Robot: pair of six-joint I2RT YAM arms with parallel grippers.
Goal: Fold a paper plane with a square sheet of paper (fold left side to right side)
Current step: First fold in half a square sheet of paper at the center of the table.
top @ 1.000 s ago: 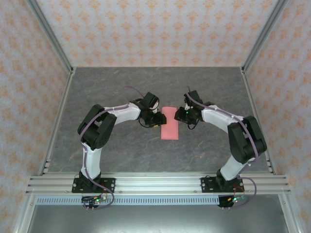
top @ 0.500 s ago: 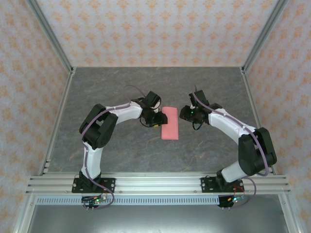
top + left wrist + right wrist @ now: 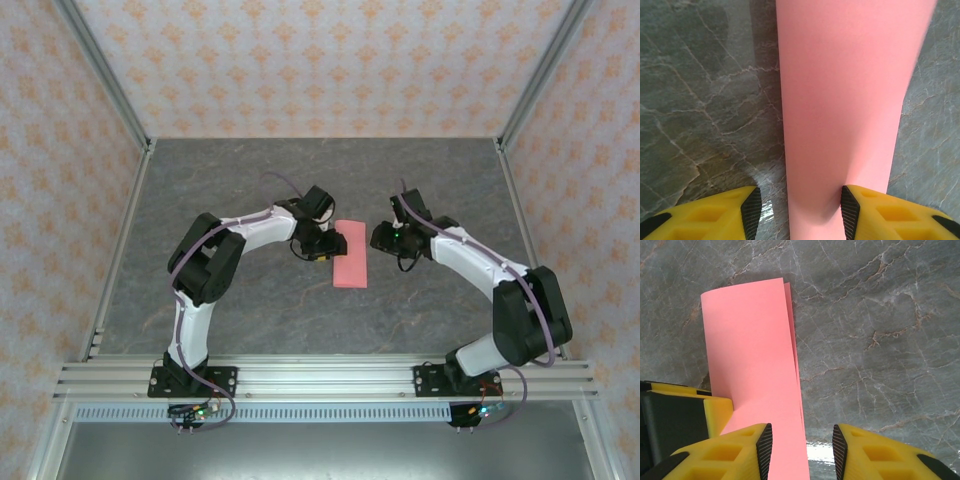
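Note:
The square sheet of paper (image 3: 349,254) lies on the table folded in half, a narrow salmon-pink rectangle. In the right wrist view the paper (image 3: 752,355) shows two layers slightly offset along its right edge. My left gripper (image 3: 334,244) sits at the paper's left edge, open. In the left wrist view the paper (image 3: 850,85) runs up between the fingers of the left gripper (image 3: 800,212), and the right fingertip (image 3: 850,210) rests on it. My right gripper (image 3: 381,237) hovers just right of the paper, open. The right gripper (image 3: 801,450) has its left finger (image 3: 764,447) over the paper's edge.
The grey marbled tabletop (image 3: 250,180) is bare around the paper. Metal frame posts (image 3: 110,90) and patterned walls enclose the back and sides. A yellow finger of the left gripper (image 3: 717,412) shows beside the paper in the right wrist view.
The right gripper has drawn back to the right, off the paper's right edge. The left gripper has barely moved at the paper's left edge. The paper itself has not moved.

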